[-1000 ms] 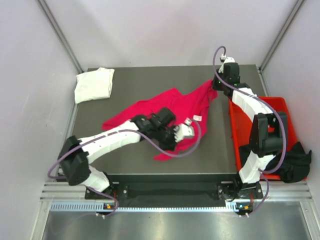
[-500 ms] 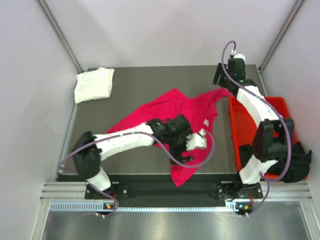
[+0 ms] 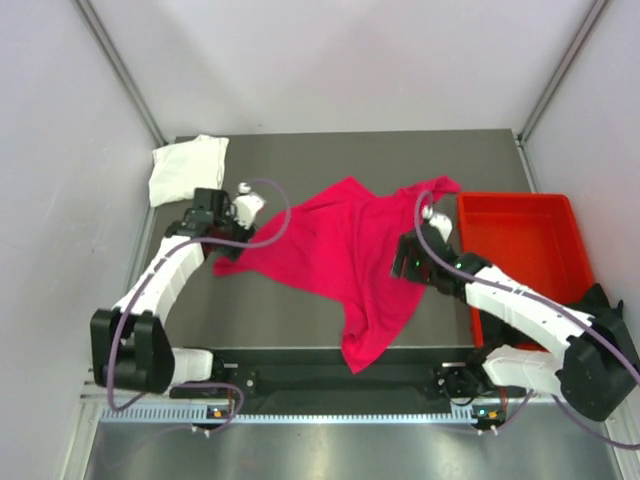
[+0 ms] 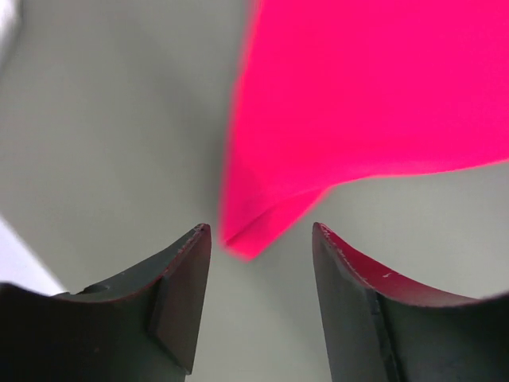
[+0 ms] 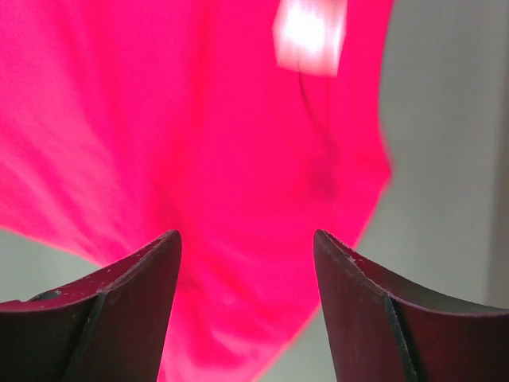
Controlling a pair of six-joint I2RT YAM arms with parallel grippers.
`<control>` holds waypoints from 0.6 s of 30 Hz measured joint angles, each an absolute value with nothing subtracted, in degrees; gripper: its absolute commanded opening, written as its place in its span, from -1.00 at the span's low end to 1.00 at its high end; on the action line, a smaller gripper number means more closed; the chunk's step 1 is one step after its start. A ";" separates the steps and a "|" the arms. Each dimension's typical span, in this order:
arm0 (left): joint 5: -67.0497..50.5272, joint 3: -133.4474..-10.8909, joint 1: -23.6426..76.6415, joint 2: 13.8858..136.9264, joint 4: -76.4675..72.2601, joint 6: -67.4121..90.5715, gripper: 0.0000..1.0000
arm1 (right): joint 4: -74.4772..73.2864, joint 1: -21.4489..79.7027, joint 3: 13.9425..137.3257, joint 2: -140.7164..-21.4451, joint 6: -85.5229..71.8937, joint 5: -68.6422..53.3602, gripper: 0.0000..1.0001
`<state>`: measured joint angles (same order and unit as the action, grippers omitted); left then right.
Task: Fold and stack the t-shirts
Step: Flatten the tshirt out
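Rightward, red bin [image 3: 520,240], black t-shirt [image 3: 604,302] at its corner, left claw [image 4: 260,232] and right claw [image 5: 245,237] spread wide

white arms [image 3: 163,278], black joints [image 3: 128,348], purple cables [image 3: 277,214]

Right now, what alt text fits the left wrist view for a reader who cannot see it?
A pointed corner of the bright magenta-pink cloth t-shirt lies on the grey table, aimed at the gap between the two dark fingers of the left pincer, which stands open and holds nothing.
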<state>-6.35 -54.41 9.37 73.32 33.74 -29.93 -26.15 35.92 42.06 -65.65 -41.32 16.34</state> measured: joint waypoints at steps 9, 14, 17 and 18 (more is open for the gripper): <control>-7.94 -50.96 0.32 81.14 29.15 -38.17 0.36 | -26.52 48.18 28.62 -64.36 -57.49 16.69 0.32; -8.47 -49.06 -1.61 83.20 26.55 -41.25 0.28 | -21.67 50.43 27.24 -64.55 -62.61 16.84 0.26; -7.81 -49.06 -3.29 86.17 24.95 -42.54 0.28 | -18.74 51.44 27.42 -66.50 -64.23 16.88 0.12; -7.60 -49.06 -3.70 87.00 24.64 -43.05 0.28 | -17.74 51.88 27.55 -67.20 -64.69 16.86 -0.08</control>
